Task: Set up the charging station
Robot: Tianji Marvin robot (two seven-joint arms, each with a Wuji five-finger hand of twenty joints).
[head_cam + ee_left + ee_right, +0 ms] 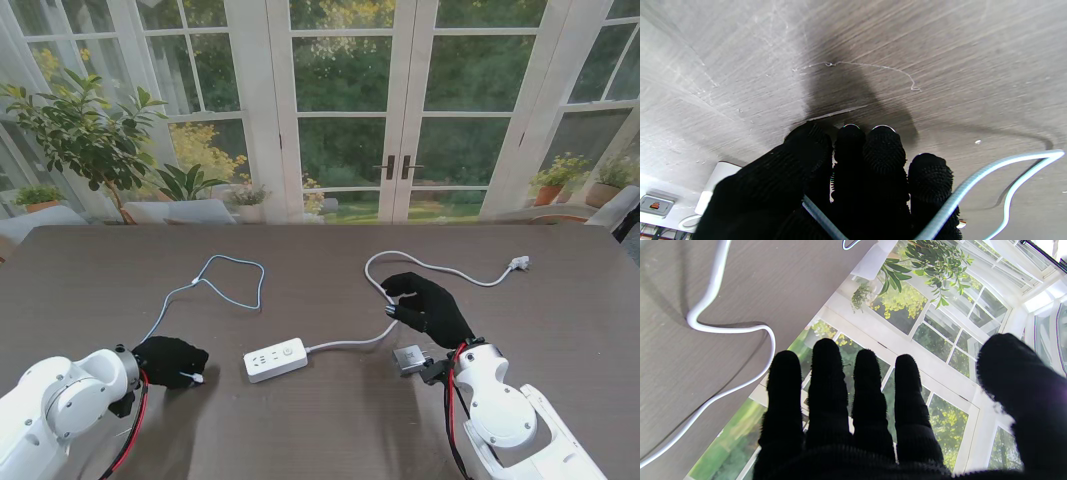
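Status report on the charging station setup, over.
Left hand shut on braided cable end, just left of the power strip. Right hand open, fingers spread, holding nothing, over the strip's white cord. Nothing blocking the strip.

White strip (275, 359) flat mid-surface, nearer near edge; its white cord (430, 268) loops right to plug (518, 263) toward right edge. Pale-blue cable (226, 277) snakes left-centre, near end under left fingers (188, 362).

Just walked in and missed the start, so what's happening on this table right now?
A two-armed robot is setting up charging gear. Its left hand is closed on one end of a thin braided cable, close to the white power strip. The right hand hovers with fingers spread over the strip's white cord, holding nothing.
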